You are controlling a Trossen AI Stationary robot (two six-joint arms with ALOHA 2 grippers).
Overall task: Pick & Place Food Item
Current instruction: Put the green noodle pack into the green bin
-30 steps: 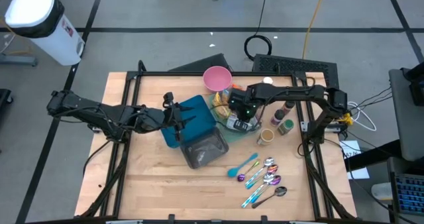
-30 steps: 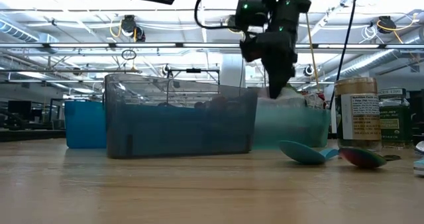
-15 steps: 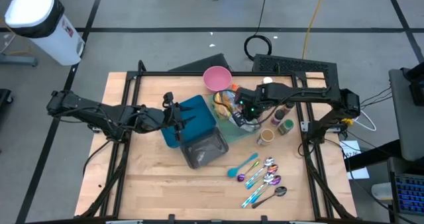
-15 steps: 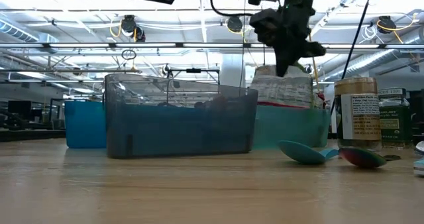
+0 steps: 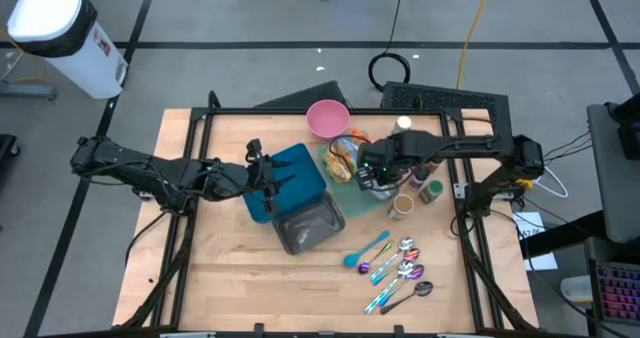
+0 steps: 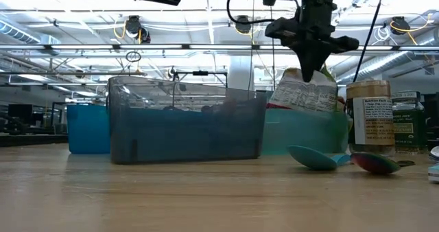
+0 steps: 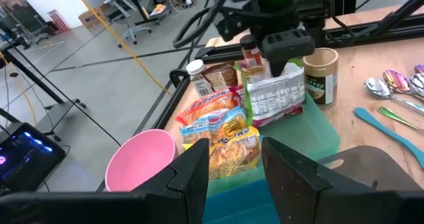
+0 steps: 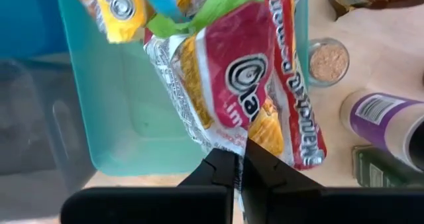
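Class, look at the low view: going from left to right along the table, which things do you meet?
Blue bin → smoky clear container → snack packet hanging from the right gripper → teal spoon → spice jar with the pale label.

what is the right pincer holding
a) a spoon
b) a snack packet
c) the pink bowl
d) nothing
b: the right pincer is shut on the top edge of a snack packet, which hangs above the teal bin; the pink bowl and the spoons lie untouched.
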